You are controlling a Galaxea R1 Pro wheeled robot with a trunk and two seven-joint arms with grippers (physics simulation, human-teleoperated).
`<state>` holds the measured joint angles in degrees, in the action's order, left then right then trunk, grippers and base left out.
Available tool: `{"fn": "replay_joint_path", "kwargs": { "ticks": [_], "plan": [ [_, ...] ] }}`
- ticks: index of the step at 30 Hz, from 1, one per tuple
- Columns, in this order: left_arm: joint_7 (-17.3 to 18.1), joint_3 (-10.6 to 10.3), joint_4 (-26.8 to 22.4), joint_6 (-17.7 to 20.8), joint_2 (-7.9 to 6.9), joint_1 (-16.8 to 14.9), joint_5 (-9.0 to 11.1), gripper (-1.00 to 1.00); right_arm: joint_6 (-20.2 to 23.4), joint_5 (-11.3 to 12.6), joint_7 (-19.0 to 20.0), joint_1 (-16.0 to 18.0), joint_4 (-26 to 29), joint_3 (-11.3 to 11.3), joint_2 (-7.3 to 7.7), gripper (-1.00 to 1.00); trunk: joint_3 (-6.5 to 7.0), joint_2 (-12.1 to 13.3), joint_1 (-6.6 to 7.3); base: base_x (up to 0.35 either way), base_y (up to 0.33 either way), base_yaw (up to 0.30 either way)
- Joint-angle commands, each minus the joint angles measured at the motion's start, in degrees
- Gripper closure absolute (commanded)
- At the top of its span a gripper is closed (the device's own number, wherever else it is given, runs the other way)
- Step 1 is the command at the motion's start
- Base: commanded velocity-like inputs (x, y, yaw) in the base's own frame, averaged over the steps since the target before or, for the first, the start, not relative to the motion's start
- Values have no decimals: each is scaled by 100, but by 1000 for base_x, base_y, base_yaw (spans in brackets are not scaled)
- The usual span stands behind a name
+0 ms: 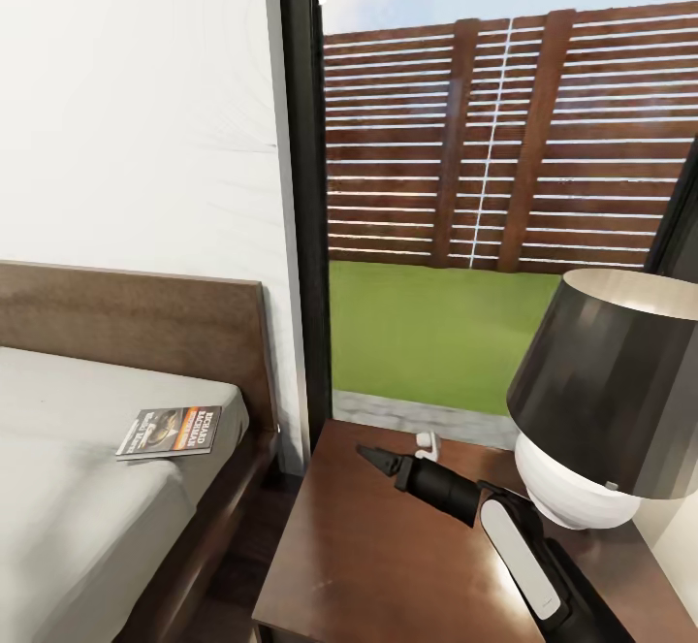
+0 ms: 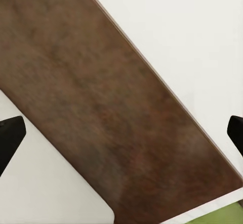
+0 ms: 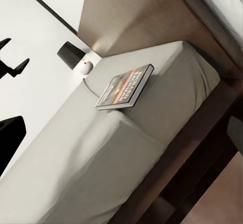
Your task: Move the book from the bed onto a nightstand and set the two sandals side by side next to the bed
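One book on the bed, lower left.
One nightstand with one lamp; right claw wide above it; left claw's fingers wide.

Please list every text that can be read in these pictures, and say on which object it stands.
"RICHARD BACHMAN": white lettering on the cover of the book lying on the bed.
The title on its orange band is too blurred to read.
No other text shows.
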<state>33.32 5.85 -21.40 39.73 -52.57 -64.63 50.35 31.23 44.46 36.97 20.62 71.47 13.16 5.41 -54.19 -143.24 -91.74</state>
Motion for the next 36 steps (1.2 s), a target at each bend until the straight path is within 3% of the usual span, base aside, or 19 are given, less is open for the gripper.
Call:
{"fn": "replay_joint_path", "kwargs": {
  "ticks": [1, 18, 36],
  "plan": [
    [8, 22, 4, 37, 1, -6, 2, -100, 41, 53, -12, 4, 1, 5, 4, -100, -6, -3, 1, 0, 0, 0],
    [8, -10, -5, 43, 10, -6, 10, -100, 49, 76, -4, 4, -4, -6, 4, -100, -6, -3, 1, 0, 0, 14],
    [8, -14, -5, 47, 26, -6, 10, -100, 42, 88, -6, 4, -10, -6, 2, -100, -6, -3, 1, 0, 0, 184]
  ]
}}
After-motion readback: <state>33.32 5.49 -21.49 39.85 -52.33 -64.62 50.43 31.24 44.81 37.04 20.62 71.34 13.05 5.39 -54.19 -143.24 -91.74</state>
